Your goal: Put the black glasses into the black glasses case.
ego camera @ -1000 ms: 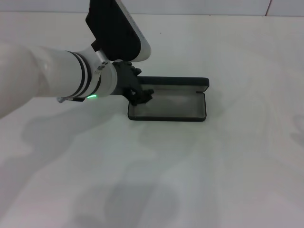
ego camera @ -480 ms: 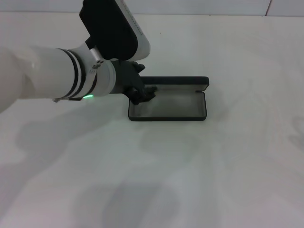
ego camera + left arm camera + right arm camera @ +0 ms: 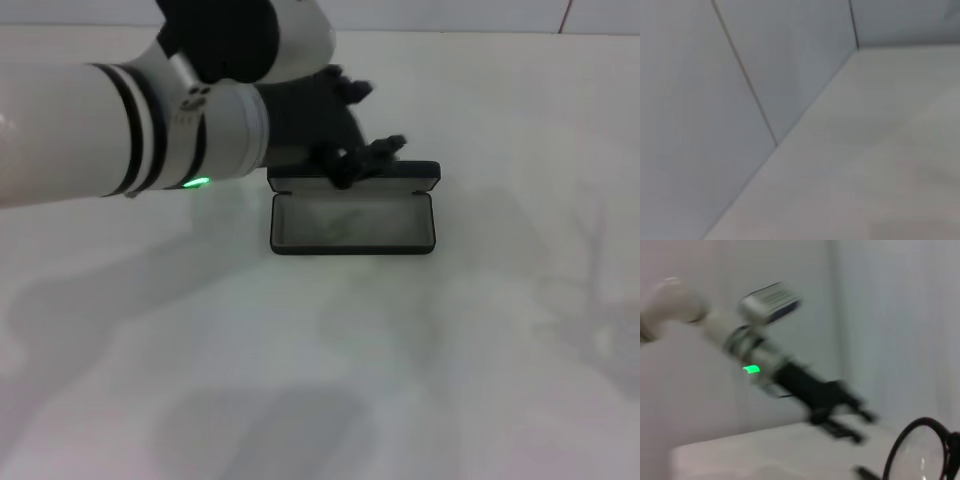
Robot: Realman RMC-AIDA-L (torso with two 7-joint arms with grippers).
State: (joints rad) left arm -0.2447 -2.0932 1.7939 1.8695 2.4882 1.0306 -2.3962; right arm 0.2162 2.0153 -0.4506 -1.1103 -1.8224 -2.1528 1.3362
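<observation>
Above the open black glasses case (image 3: pixel 352 221), the left pincer (image 3: pixel 360 160) has lifted, fingers spread and empty; black glasses (image 3: pixel 925 450) await insertion.

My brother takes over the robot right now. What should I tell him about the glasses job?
Left gripper: open, holding nothing, over the case's back edge by the lid.
Right gripper: not in view.
Case: open on the table, grey inside, nothing in it.
Glasses: one lens shows close to the right wrist camera; what holds them cannot be seen.
Done: case is open.
Left: put the glasses in the case.
</observation>
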